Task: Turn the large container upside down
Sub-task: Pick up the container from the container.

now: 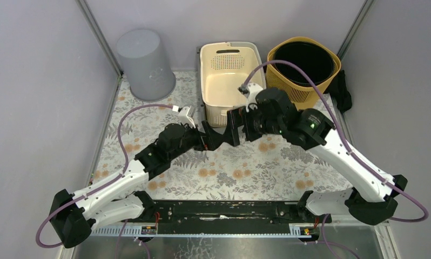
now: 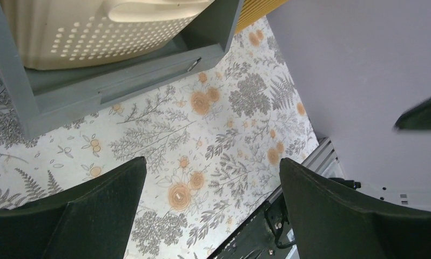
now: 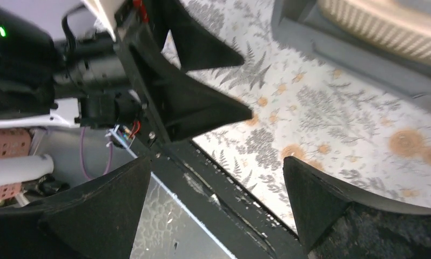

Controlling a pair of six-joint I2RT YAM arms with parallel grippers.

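The large container (image 1: 146, 63), a grey bin, stands at the back left with its closed base facing up and its wider rim on the floral mat. Both arms reach toward the middle of the mat, well clear of it. My left gripper (image 1: 222, 136) is open, nothing between its fingers (image 2: 73, 216). My right gripper (image 1: 236, 127) faces it closely and is open too, empty between its fingers (image 3: 321, 199). In the right wrist view the left gripper's black fingers (image 3: 202, 105) fill the upper left.
A cream perforated basket (image 1: 228, 75) sits in a grey tray (image 2: 121, 81) at the back centre, just beyond both grippers. A yellow basket with a black lining (image 1: 304, 67) stands at the back right. Grey walls close in both sides. A black rail (image 1: 224, 210) runs along the near edge.
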